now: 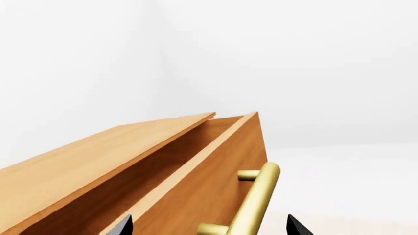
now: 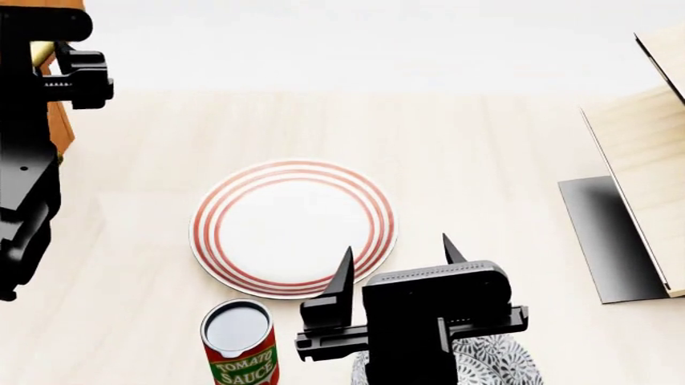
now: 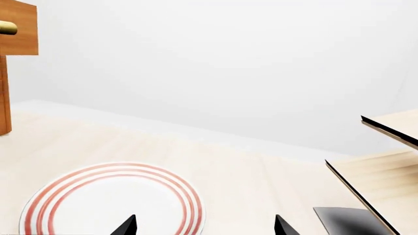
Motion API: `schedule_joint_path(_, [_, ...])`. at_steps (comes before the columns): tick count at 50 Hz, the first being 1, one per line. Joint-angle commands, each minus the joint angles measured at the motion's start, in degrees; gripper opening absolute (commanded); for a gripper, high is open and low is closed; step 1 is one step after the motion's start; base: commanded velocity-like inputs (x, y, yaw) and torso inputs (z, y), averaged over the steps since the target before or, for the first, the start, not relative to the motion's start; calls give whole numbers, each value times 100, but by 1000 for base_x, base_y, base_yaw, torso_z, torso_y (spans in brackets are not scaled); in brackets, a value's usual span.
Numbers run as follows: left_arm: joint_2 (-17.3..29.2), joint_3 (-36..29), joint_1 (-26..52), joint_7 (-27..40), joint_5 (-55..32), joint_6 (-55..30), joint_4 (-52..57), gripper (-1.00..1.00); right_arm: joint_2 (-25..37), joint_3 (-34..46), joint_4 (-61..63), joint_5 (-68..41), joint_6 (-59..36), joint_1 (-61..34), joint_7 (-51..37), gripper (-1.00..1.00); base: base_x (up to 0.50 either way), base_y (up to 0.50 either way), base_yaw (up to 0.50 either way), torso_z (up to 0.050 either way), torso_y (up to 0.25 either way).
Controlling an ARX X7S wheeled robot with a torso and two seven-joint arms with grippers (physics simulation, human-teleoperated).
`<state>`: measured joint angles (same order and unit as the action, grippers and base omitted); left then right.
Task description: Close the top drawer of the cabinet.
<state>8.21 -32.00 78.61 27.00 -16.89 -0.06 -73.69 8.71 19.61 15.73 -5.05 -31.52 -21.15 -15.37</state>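
In the left wrist view the top drawer [image 1: 212, 181] stands pulled out from the orange-brown cabinet [image 1: 72, 169], with its inside showing as a gap under the cabinet top. My left gripper [image 1: 209, 227] is open right at the drawer's front panel, and the brass bar handle [image 1: 258, 198] lies between its fingertips, not gripped. In the head view the left arm covers most of the cabinet [image 2: 60, 124] at the far left. My right gripper [image 2: 397, 258] is open and empty over the near rim of the plate [image 2: 294, 228].
A red-ringed white plate [image 3: 111, 200] lies mid-table. A tomato sauce can [image 2: 241, 346] stands near the front, left of my right arm. A pale slanted wooden rack [image 2: 642, 152] with a black base [image 2: 608, 237] stands at the right. A patterned object [image 2: 495, 361] sits under my right wrist.
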Motion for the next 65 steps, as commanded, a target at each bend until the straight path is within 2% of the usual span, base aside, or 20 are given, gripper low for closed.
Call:
schedule_joint_path(1, [240, 1347, -73, 72, 1235, -148, -130, 100, 20, 53, -8, -37, -2, -12, -34, 100, 0, 0, 0, 0, 0])
schedule_joint_path(21, [324, 1689, -114, 295, 1672, -281, -130, 100, 59, 92, -128, -118, 108, -4, -85, 100, 0, 0, 0, 0, 0])
schedule_joint_path(39, [652, 1813, -203, 603, 1662, -464, -129, 100, 94, 109, -177, -193, 145, 13, -145, 100, 0, 0, 0, 0, 0])
schedule_joint_path(65, [648, 1784, -200, 621, 1694, -481, -129, 100, 139, 189, -298, -268, 202, -55, -183, 100, 0, 0, 0, 0, 0])
